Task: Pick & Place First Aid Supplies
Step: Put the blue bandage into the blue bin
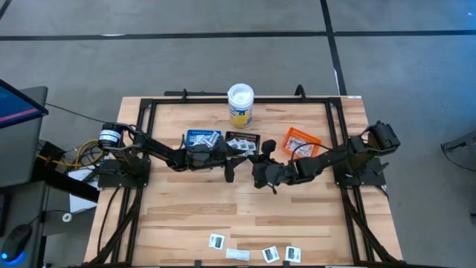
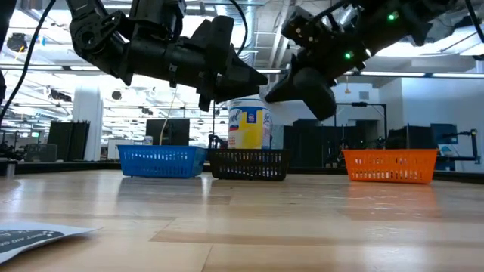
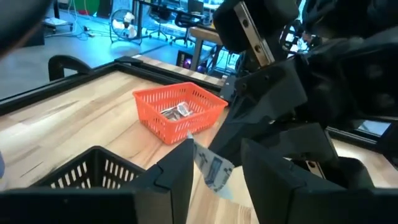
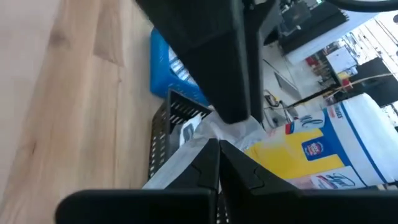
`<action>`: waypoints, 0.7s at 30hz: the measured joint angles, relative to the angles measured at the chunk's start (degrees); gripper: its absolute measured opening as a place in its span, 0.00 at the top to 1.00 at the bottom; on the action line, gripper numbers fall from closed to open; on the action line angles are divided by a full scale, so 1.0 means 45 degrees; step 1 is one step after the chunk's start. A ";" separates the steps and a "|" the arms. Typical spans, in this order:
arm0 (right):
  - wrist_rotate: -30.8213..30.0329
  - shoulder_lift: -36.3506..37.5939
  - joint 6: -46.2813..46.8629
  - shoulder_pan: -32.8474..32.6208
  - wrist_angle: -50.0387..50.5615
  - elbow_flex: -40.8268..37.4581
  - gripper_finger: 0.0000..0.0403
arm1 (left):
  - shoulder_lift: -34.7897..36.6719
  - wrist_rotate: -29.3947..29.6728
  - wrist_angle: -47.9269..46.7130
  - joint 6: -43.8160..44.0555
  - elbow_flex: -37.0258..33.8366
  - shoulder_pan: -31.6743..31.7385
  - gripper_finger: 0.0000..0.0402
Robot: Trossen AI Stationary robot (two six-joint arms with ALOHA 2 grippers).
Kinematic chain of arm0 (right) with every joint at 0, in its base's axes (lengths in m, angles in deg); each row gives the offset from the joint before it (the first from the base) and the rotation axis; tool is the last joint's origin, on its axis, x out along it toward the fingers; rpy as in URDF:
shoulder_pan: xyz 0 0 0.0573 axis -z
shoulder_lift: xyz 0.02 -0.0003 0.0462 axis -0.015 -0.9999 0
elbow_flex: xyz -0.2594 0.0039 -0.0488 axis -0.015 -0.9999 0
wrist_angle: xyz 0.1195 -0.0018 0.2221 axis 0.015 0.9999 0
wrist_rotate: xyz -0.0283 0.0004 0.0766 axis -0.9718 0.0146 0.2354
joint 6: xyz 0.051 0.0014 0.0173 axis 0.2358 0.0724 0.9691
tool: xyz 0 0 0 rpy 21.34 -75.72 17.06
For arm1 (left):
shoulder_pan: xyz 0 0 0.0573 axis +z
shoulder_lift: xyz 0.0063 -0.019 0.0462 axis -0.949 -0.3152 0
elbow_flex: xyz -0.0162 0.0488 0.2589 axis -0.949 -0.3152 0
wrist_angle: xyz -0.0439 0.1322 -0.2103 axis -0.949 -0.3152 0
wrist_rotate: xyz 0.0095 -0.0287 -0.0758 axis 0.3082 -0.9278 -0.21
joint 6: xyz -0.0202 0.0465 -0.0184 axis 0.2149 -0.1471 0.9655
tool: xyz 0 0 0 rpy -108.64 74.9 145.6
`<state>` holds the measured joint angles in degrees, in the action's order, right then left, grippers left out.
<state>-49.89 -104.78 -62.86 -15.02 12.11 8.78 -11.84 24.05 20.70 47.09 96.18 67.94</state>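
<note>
Left gripper (image 3: pixel 214 171) above mid-table, fingers parted around a packet (image 3: pixel 211 167), one finger touching it. Right gripper (image 4: pixel 217 155) closed, pinching same packet. Other packets (image 1: pixel 253 253) at near table edge.

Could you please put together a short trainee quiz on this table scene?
1. True or false: the orange tray has packets lying in it.
2. Which tray stands in the middle of the row of three? A) blue B) black C) orange
3. What is the right gripper shut on, up off the table?

Key:
1. True.
2. B, the black tray.
3. A paper packet.
</note>
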 joint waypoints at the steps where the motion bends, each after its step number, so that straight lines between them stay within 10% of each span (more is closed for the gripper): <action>1: 0.0023 0.0000 0.0000 0.0071 -0.0018 0.0050 1.00 | 0.0000 0.0000 0.0005 -0.0005 0.0000 0.0000 0.67; 21: -0.0071 0.0000 -0.0359 -0.0247 -0.0252 0.0091 1.00 | 0.0000 0.0861 -0.0115 0.0102 0.0000 0.0000 0.75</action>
<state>-50.21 -104.78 -64.48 -16.13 10.98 9.19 -11.84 27.92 20.19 47.55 96.18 67.94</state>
